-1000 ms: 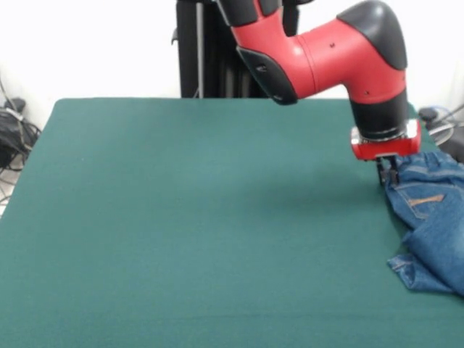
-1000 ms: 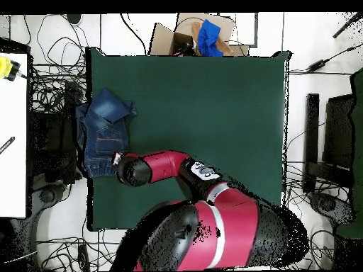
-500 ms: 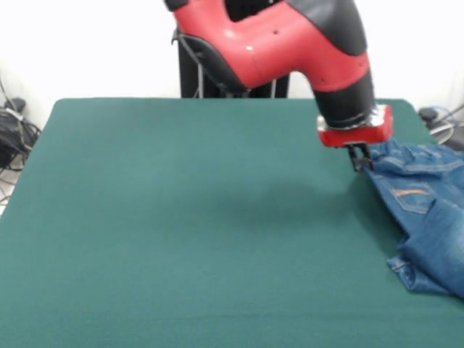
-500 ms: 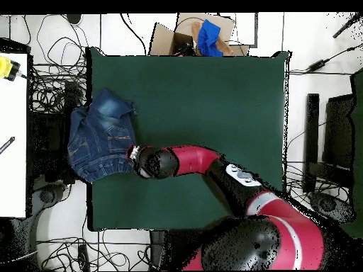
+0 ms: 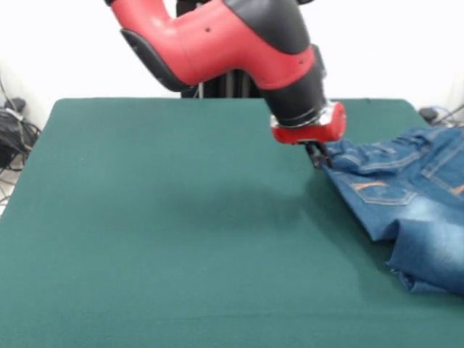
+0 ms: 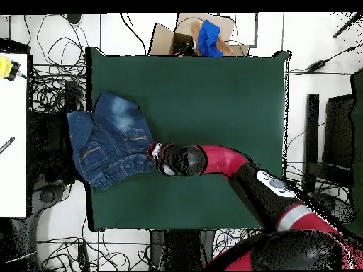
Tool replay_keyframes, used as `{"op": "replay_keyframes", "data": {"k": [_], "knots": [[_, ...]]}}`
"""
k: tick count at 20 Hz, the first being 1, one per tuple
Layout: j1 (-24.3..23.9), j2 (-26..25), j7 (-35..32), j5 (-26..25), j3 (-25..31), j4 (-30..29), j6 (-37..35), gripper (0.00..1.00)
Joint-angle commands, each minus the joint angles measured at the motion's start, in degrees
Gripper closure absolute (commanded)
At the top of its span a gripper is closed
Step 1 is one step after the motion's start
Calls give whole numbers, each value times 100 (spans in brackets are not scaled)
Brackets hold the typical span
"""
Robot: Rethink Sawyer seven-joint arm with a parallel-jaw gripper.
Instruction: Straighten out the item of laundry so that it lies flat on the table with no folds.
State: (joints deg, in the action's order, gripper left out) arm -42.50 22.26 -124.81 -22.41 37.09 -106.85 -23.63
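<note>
The small blue denim jeans (image 5: pixel 406 196) lie at the right side of the dark green table (image 5: pixel 167 217) in the front view, partly spread, with orange stitching on a back pocket and one leg folded near the front. In the overhead view the jeans (image 6: pixel 110 142) hang partly over the table's left edge. My gripper (image 5: pixel 317 155) is shut on the jeans' waistband corner, low over the cloth. It also shows in the overhead view (image 6: pixel 154 151) at the jeans' right edge.
A cardboard box with a blue cloth (image 6: pixel 207 37) sits beyond the table's top edge in the overhead view. Cables lie on the floor at the left (image 6: pixel 49 92). A white surface (image 6: pixel 13 134) stands left of the table.
My gripper has dragged the jeans' corner toward the table's middle. The jeans have spread out wider and more of them now rests on the table.
</note>
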Motion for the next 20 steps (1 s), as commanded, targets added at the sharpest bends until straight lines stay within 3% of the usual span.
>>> {"op": "replay_keyframes", "data": {"k": [1,14,20], "knots": [[-343,-441,1273,-836,100,102,-139,100],[-1257,-444,1699,-1247,477,-111,-719,100],[-1696,-147,1915,-1243,702,-320,-1185,100]]}}
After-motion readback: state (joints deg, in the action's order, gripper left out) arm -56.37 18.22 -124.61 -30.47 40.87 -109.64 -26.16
